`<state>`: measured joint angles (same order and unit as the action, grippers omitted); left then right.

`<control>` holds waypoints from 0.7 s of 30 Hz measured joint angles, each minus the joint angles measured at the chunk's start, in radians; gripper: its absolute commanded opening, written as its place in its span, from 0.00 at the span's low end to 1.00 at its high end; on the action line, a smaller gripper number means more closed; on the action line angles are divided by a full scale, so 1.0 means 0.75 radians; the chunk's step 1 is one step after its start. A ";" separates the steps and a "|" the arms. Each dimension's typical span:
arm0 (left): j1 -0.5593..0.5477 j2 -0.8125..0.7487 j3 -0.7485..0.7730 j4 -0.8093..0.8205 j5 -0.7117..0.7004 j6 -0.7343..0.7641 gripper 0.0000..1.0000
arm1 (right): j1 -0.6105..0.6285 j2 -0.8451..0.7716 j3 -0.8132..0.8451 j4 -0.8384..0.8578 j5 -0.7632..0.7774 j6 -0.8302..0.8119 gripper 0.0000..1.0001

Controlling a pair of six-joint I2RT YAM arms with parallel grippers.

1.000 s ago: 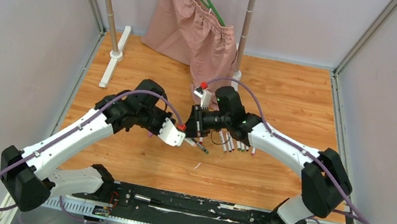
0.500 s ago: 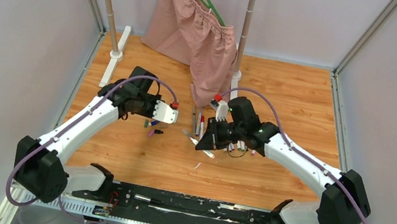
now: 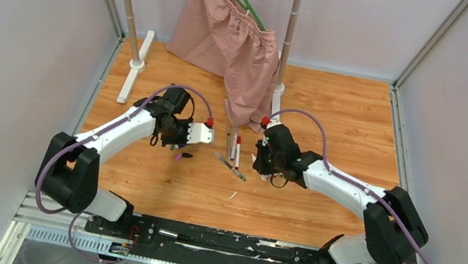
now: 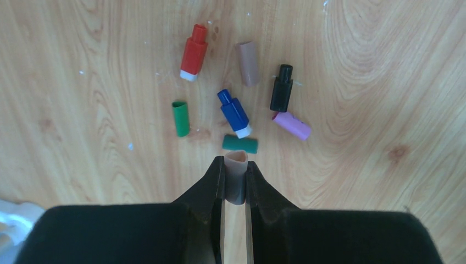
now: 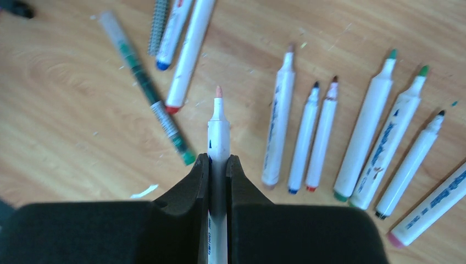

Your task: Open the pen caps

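- Risk: tan cap (image 4: 237,168), if dropped rather than placed, likely bounces or rolls across wood table (image 4: 384,82), away from loose caps (image 4: 234,113). May also knock teal cap (image 4: 239,144) just ahead.
- Risk: uncapped pen (image 5: 218,129), bare tip forward, may mark wood or nudge row of uncapped pens (image 5: 324,137) on set-down.
- Left gripper (image 4: 235,175): clamped on tan cap, cap end poking past fingertips, loose caps lying close in front.
- Right gripper (image 5: 218,165): clamped on uncapped pen barrel.

No longer joined mid-table. Swung away with the left gripper (image 4: 236,165), tan cap (image 4: 237,184) pinched, to above the loose caps (image 4: 235,113). Pulled back with the right gripper (image 5: 218,159), uncapped pen (image 5: 218,124) clamped, over the pens (image 5: 323,137).
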<state>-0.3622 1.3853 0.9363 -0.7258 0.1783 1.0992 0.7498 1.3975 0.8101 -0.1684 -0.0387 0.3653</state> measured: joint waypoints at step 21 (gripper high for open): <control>0.045 0.142 -0.046 0.108 0.072 -0.245 0.38 | 0.013 0.303 0.036 0.206 0.323 -0.012 0.39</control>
<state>-0.3283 1.4918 0.9020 -0.6449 0.2321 0.9157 0.7593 1.6249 0.8368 -0.0139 0.2035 0.3565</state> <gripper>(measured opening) 0.289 0.362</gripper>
